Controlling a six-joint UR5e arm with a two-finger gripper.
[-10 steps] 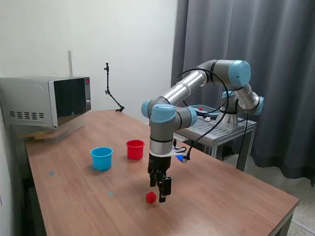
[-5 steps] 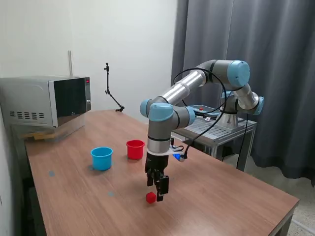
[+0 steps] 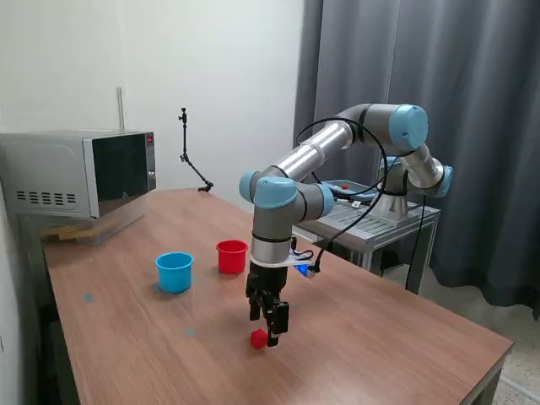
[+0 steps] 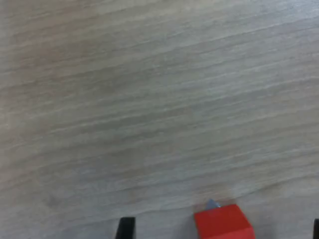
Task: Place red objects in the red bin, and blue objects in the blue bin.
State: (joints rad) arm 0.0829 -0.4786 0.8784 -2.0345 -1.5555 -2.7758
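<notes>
Red cube [image 3: 259,338] lies on the wooden tabletop [image 3: 380,337], uncaught; the gripper [image 3: 267,322], fingers spread and empty, has crept toward the exterior view's left over the last second and hovers just above it, suggesting alignment before grasping.

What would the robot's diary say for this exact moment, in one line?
claw: open, over red cube | cube: on table, ungrasped | red cup: cube not in
</notes>
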